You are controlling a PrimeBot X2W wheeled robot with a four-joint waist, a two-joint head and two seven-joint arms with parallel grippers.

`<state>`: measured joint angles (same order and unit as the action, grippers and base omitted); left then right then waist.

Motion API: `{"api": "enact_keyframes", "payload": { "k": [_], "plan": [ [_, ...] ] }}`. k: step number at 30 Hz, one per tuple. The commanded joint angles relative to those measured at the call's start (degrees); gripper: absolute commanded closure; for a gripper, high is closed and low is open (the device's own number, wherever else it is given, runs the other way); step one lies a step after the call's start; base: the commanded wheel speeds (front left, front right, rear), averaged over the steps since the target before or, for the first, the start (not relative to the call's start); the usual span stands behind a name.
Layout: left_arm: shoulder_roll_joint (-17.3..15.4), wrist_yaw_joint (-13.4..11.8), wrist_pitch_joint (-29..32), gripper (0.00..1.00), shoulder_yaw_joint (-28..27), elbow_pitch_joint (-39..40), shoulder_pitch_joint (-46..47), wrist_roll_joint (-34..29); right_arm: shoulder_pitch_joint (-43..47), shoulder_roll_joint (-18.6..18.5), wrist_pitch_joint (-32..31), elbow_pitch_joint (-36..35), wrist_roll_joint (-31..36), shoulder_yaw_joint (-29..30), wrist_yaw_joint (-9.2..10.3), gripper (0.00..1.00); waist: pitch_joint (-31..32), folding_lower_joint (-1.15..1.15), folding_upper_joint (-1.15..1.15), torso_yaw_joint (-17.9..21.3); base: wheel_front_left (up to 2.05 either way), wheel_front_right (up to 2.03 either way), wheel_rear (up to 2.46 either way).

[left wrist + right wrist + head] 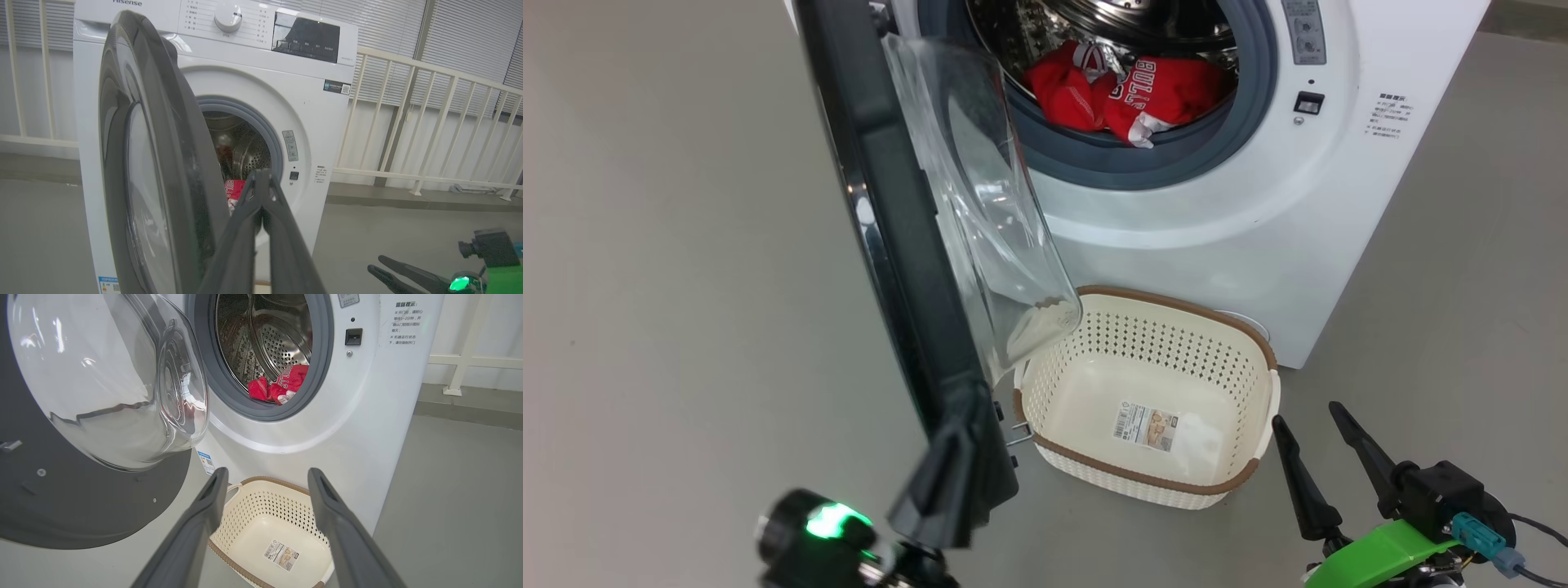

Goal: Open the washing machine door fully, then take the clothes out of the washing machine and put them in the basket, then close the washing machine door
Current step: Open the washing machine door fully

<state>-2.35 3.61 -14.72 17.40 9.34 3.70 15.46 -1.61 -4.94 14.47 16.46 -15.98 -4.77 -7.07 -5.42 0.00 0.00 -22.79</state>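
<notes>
One big white front-loading washing machine (1241, 212) stands on a smooth grey floor (670, 286). Its round door (890, 245), hinged on the robot's left, is swung out and seen nearly edge-on. It has a wide glossy black rim, a matte dark grey inner frame and a bulging clear glass bowl (980, 204) full of reflections.

Inside the perforated steel drum (282, 339), ringed by a grey rubber gasket (1094, 163), soft red clothes (1127, 94) with white trim and lettering lie crumpled at the front lip.

On the floor just before the machine, beside the door's lower edge, sits the basket (1176, 304). It is cream plastic, a rounded rectangle with small holes in its walls, a brown woven-look rim and a paper sticker (1147, 426) on its bottom.

The left claw (261, 175) is closed, its tapered fingers tip to tip with nothing between them, right at the door's outer edge; whether it touches the rim is hard to tell. The right claw (1305, 412) hangs open near the basket's right end, holding nothing.
</notes>
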Motion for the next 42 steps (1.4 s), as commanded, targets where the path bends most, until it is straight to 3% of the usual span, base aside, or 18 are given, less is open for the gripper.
{"api": "enact_keyframes", "payload": {
  "k": [1, 7, 21, 30, 42],
  "plan": [
    [-0.5, 0.3, -0.3, 1.00, -0.4, 0.2, 0.5, 0.0, -1.3, -0.1, 0.5, -1.2, 0.2, -1.7, -0.42, 0.00, -0.1, 0.00, 0.00, 0.2, 0.00, 0.00, 0.00],
    [-0.5, 0.5, -0.3, 1.00, 4.1, -7.2, 0.1, 2.4, -1.8, -0.2, 0.5, -1.4, -0.1, -2.1, -0.42, 0.00, -0.4, 0.00, 0.00, 0.5, 0.00, 0.00, 0.00],
    [-0.5, 0.6, -0.3, 1.00, 2.3, -15.0, 1.9, 7.5, -1.6, -0.3, 0.5, -1.4, -0.5, -2.2, -0.42, 0.00, 0.1, 0.00, 0.00, 0.4, 0.00, 0.00, 0.00],
    [-0.5, -0.1, -0.3, 1.00, -1.7, -16.0, 1.8, 7.7, -1.6, -0.1, 0.5, -1.5, -0.6, -2.3, -0.42, 0.00, 0.1, 0.00, 0.00, 0.3, 0.00, 0.00, 0.00],
    [-0.5, -1.4, -0.3, 1.00, -11.3, -15.3, -0.8, 5.1, -1.3, 0.1, 0.5, -2.0, -0.7, -1.9, -0.42, 0.00, -0.3, 0.00, 0.00, -0.1, 0.00, 0.00, 0.00]
  ]
}}
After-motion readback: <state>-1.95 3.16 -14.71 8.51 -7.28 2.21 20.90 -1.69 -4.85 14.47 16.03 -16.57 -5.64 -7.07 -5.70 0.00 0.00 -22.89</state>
